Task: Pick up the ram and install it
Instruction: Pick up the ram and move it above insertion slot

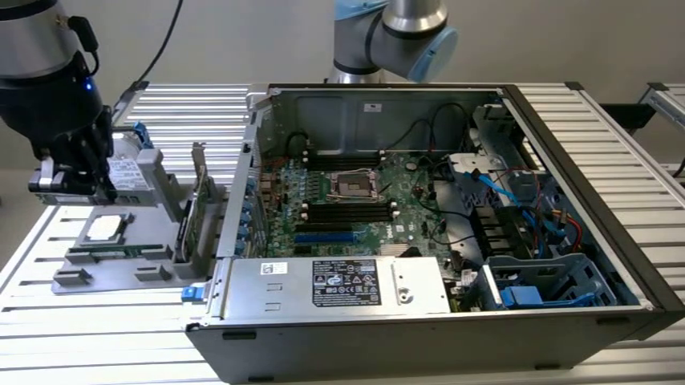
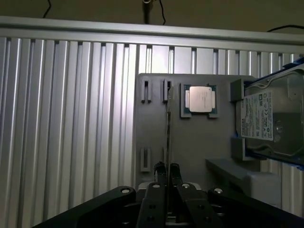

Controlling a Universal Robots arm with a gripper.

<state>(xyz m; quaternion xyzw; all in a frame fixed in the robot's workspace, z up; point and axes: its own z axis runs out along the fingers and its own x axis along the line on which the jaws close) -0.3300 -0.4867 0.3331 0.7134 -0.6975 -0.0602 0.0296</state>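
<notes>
The jaws are showing only a narrow slit, and whether they are clamping cannot be told. The gripper is hanging in line with the ram, which is standing on edge in the grey tray. The processor is lying just beside it, with the hard drive sitting beyond.

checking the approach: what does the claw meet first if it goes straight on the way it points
Likely the ram, standing on edge in the grey tray under the claw; depth unclear.
</notes>
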